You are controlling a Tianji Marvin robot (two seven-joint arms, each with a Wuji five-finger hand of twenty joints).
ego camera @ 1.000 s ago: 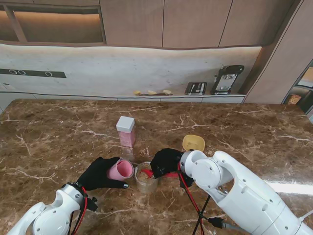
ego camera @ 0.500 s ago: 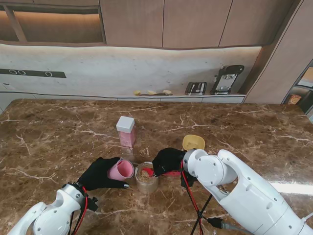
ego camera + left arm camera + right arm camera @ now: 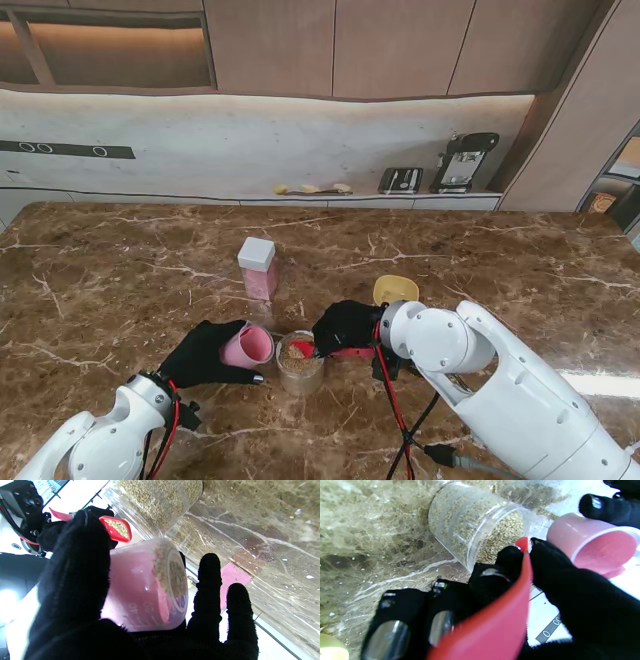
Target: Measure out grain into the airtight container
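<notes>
A clear round jar [image 3: 299,362] [image 3: 475,532] holding grain stands near me at the table's middle. My right hand [image 3: 345,328] is shut on a red scoop [image 3: 303,349] [image 3: 116,528] whose bowl, filled with grain, is over the jar's mouth. My left hand [image 3: 200,355] is shut on a pink measuring cup [image 3: 246,347] [image 3: 147,587], tipped on its side with its opening toward the jar, just left of it. The left wrist view shows a little grain inside the cup. A pink airtight container [image 3: 258,268] with a white lid stands farther from me.
A yellow bowl [image 3: 396,291] lies on the marble table [image 3: 520,270] behind my right hand. Red and black cables [image 3: 395,420] hang under my right arm. A counter with small appliances [image 3: 460,162] runs along the far wall.
My right forearm has shifted slightly to the right and farther from me. The scoop stays at the jar's mouth, and my left hand with the cup has not moved.
</notes>
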